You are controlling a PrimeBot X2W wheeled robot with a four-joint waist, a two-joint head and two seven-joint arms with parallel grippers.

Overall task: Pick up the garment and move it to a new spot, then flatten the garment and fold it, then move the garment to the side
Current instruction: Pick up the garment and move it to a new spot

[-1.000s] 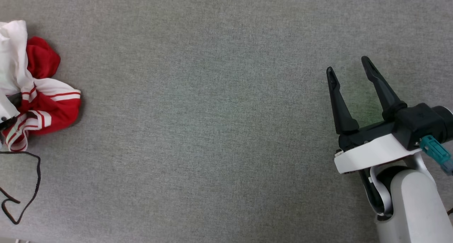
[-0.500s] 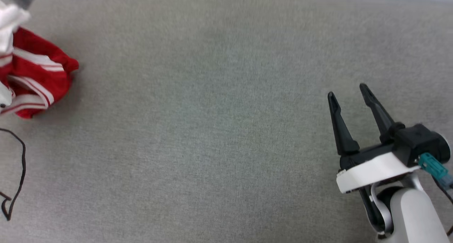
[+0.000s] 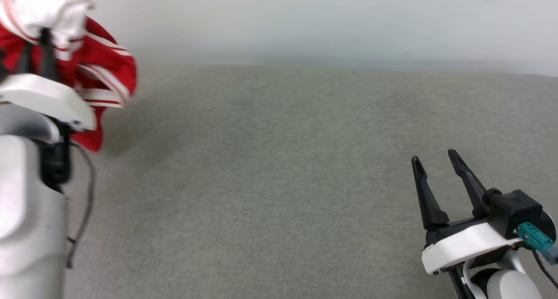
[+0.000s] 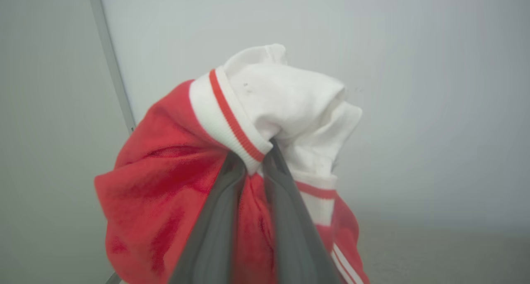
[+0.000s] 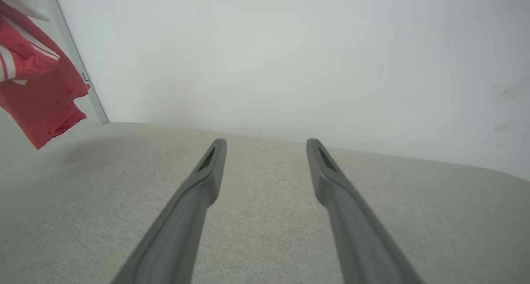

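Left wrist view: we see the left gripper (image 4: 256,151) pinched narrow on the garment (image 4: 165,184) at its striped sleeve cuff, soft light cloth sagging around the jaws, apparently clear of the table (image 3: 279,181), while the right gripper (image 3: 433,156) stands wide and empty; a sturdy hem suits regripping.

I count one garment (image 3: 107,72), a single red-and-white bundle pinched in the left gripper (image 4: 256,153). I have two grippers on screen: that one and the right gripper (image 3: 433,156), well off to its side with its jaws spread. Each carries two dark fingers (image 5: 198,193), so four in all. One teal plug (image 3: 534,239) sits just behind the right gripper. One grey fabric surface (image 3: 279,181) lies beneath both grippers.
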